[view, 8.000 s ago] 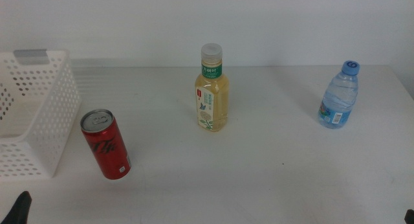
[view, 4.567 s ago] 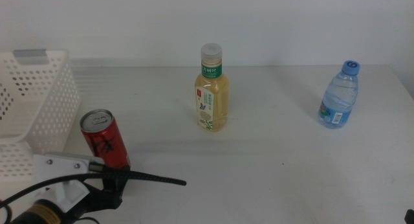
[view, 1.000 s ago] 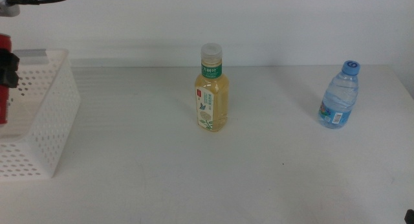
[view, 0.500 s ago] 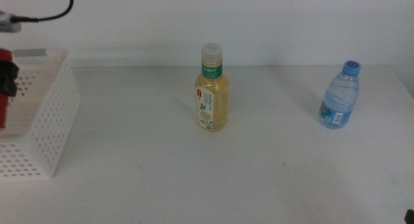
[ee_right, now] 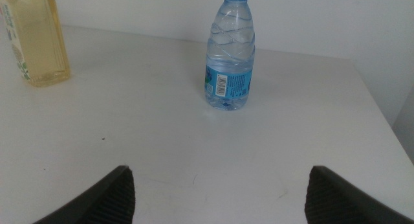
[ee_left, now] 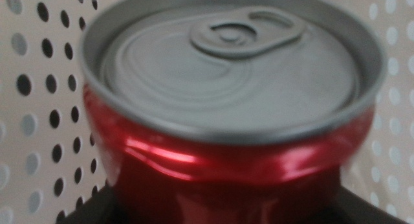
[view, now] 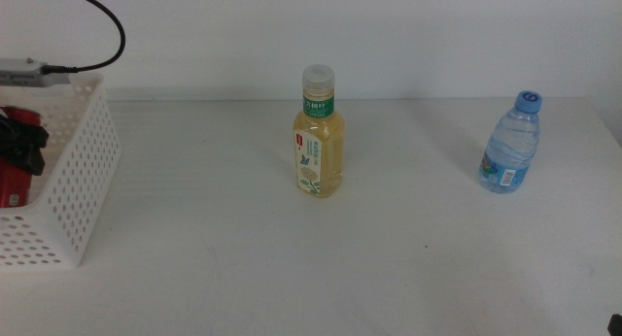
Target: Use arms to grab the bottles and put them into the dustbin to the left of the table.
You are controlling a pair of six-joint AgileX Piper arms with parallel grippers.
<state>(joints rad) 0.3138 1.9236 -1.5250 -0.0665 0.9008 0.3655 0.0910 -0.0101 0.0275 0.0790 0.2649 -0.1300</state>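
Two bottles upright on the white tabletop point(view: 233, 249): tea bottle point(view: 319, 134) at centre, water bottle point(view: 509, 143) far right. Left hand point(view: 24, 147) clamped on red soda can point(ee_left: 229, 114), down inside the white dustbin point(view: 83, 195) at left. Right hand point(ee_right: 220, 195) near edge, jaws apart, empty.

The dustbin point(view: 68, 181) runs off the middle view's left edge, so only its right wall and part of its rim show. Inside it, the red can point(view: 15, 176) and the left gripper point(view: 27, 147) are cut by that edge and partly screened by the perforated wall. In the left wrist view the can point(ee_left: 226, 120) is blurred, its lower body out of frame. The right wrist view crops the tea bottle point(ee_right: 35, 43) above its shoulder, and the water bottle's point(ee_right: 231, 56) cap too.
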